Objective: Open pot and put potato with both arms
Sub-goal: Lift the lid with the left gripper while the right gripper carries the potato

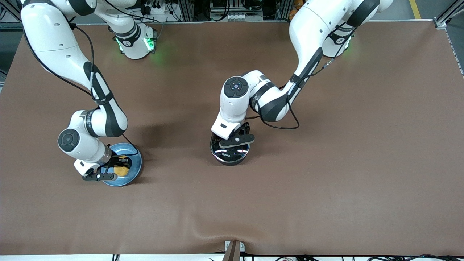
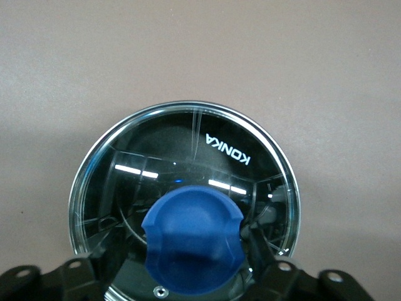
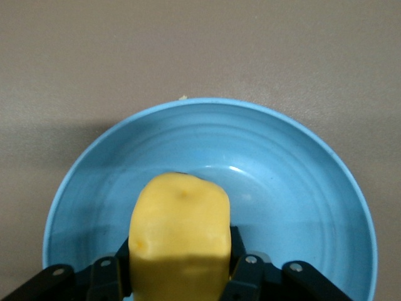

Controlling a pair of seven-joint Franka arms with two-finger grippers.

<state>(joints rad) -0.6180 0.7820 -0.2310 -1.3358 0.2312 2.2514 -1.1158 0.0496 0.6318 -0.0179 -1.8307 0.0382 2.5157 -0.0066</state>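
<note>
Fingers [image 3: 241, 266] of the right gripper [image 1: 116, 167] sit at the two sides of the potato [image 3: 180, 235], which rests in the blue plate [image 3: 301, 169] toward the right arm's end of the tabletop [image 1: 326, 188]. In the right wrist view the pads look close to the skin but are still closing, so I judge it not yet gripped. Over the pot [image 1: 230, 152], the left gripper [image 1: 232, 142] has its fingers [image 2: 260, 251] close on either side of the lid's blue knob [image 2: 191, 235]; whether they pinch it yet I cannot tell.

Both steps seem at the grasp stage, with the lid [image 2: 188, 163] seated on the pot and the potato low in the plate. To do this well, the left fingers should close squarely on the knob's flats and lift straight up, so the glass comes off level and does not drag the pot. The right fingers should rise clear of the plate's rim before travelling toward the pot.

The potato's long axis runs out from between the fingers, its free end toward the plate's centre. Nothing of the pot's handle shows beneath the left arm, so its direction is unknown.
</note>
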